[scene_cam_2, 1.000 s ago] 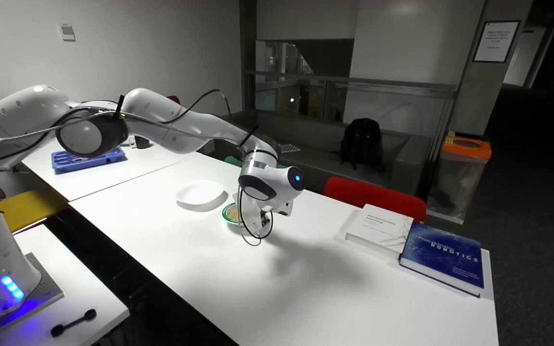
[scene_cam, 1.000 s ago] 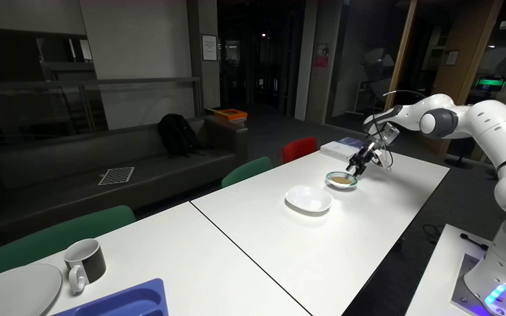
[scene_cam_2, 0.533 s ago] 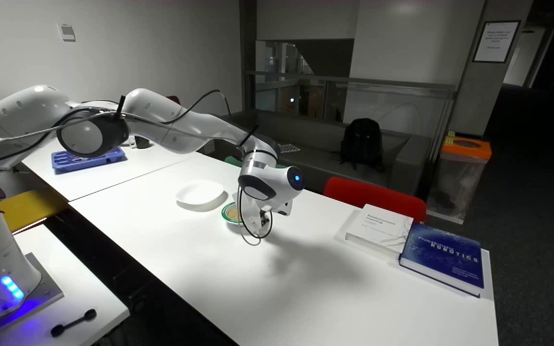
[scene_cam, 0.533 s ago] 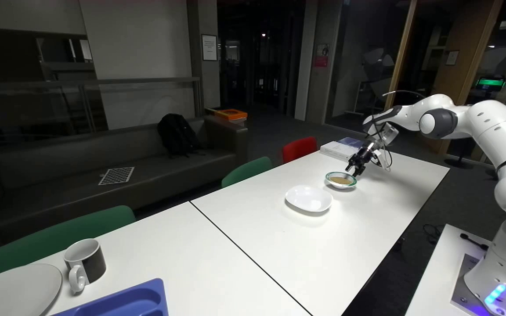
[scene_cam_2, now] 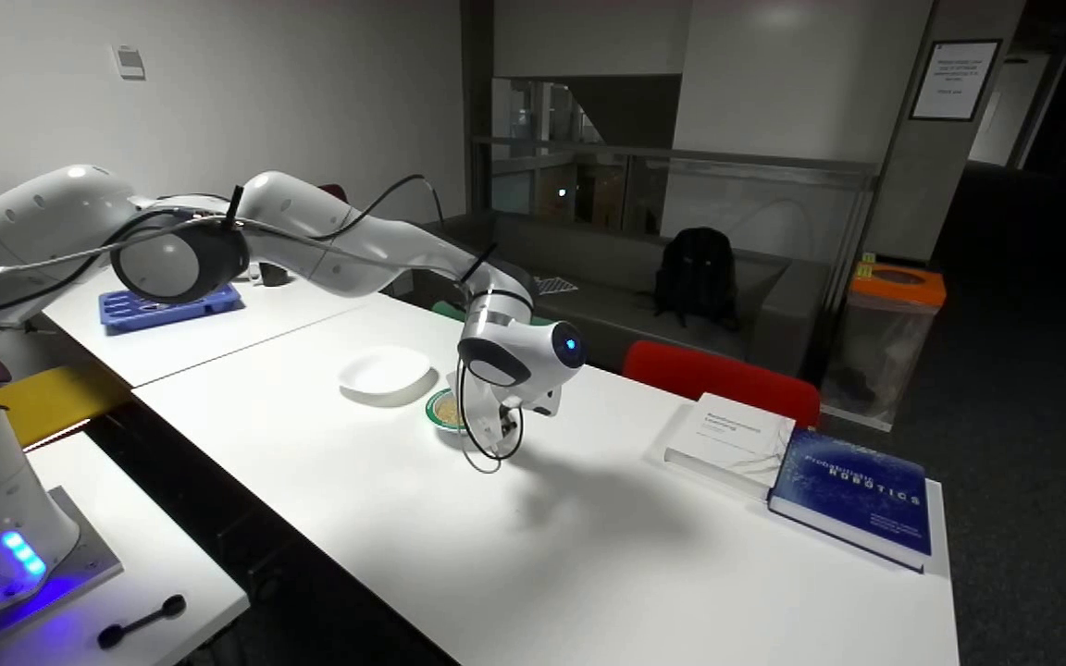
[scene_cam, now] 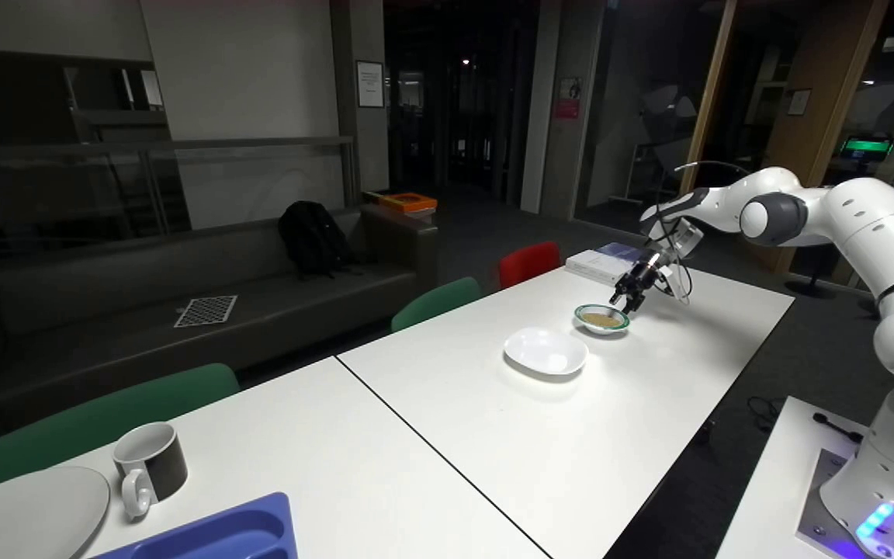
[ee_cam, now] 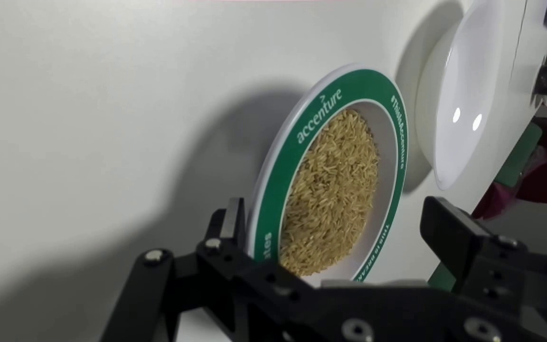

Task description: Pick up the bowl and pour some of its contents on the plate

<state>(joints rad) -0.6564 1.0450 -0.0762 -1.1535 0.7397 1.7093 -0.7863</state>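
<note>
Bowl (ee_cam: 368, 85): where, relative to the pincer (ee_cam: 334, 213)?

Just ahead of the jaws, upright on the table (ee_cam: 112, 95). Brown rice (ee_cam: 333, 190) lies in its hollow, inside the green rim.

State of the pincer?

Jaws spread wide, nothing gripped. In the wrist view one jaw stands right at the rim, the other across the bowl from it. Contact: cannot tell.

Why is it slanted, not straight above?

Seen in an exterior view, it slopes down toward the bowl's near edge. My reading: a rim pinch is meant, one jaw outside, the other over the hollow. That flared edge looks thin enough to take; the whole body looks awkward to span.

And the plate (scene_cam: 545, 352)?

Past the bowl, on its far side from the pincer, near but apart; no rice seen in it. Probably placed in line so the carry is short and the tip-out runs away from the pincer.

Stage?

Pick-up not yet made; I log it as lining up for the grasp. Caution: an edge pinch may let the bowl sag, and loose rice could slide out before the plate.
</note>
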